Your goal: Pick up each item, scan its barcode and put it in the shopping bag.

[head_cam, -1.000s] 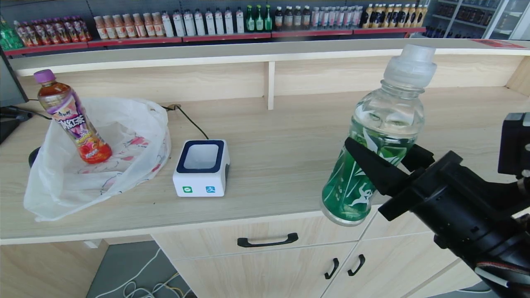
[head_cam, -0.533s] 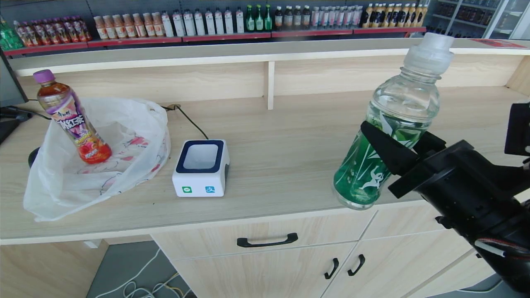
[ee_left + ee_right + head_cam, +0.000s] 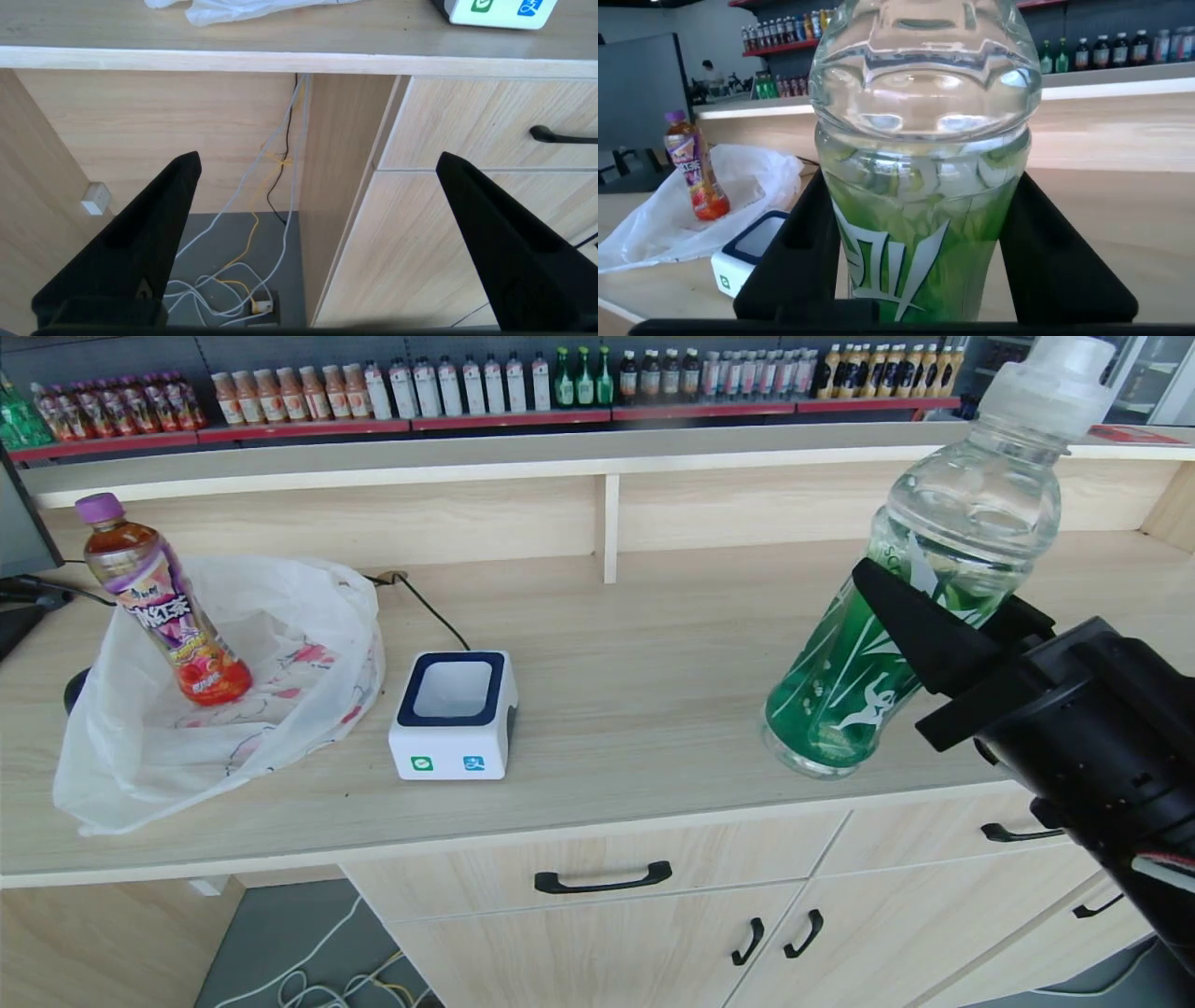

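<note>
Green-labelled clear plastic bottle (image 3: 840,691) clenched mid-label in right gripper (image 3: 943,597), tilted over light wooden counter (image 3: 653,644), white box scanner (image 3: 455,714) well to gripper's left; probably liquid-heavy, slick, slightly squashy, so grip the waist.

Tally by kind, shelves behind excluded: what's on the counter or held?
Bottles: 2 (tea bottle at the shopping bag, green bottle in the right gripper)
Scanners: 1 (scanner)
Bags: 1
Total: 4
</note>
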### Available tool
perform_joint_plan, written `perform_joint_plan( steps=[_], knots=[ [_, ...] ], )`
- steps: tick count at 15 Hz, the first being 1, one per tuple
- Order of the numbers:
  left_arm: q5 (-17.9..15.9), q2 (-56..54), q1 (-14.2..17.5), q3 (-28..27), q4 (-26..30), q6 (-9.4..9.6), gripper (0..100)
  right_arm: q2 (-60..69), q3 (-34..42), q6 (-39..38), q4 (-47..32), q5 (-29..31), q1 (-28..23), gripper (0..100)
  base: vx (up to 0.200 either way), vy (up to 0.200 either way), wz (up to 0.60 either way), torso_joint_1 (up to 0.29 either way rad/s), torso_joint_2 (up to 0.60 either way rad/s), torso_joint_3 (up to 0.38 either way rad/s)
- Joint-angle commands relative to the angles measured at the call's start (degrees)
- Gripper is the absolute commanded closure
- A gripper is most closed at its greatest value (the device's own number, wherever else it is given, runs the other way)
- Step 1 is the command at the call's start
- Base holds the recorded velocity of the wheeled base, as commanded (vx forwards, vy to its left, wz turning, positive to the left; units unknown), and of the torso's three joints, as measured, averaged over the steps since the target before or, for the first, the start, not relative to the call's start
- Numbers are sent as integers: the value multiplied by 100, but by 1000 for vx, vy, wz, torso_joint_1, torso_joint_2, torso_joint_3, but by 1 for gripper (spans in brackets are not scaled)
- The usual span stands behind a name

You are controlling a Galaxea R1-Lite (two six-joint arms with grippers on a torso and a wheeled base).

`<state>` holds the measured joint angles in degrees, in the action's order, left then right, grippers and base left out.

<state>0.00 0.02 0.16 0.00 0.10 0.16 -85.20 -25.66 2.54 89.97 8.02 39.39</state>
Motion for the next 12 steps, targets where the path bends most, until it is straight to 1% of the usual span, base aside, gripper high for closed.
perform_joint_plan(
  steps=[1,12],
  knots=[
    [0,-2,2,0,-1,-7,0,47,-9,10,3,-2,-1,100,0,200,0,2,7,2],
    [0,-2,2,0,-1,-7,0,206,0,36,3,-2,-1,100,0,200,0,4,2,1]
  ],
)
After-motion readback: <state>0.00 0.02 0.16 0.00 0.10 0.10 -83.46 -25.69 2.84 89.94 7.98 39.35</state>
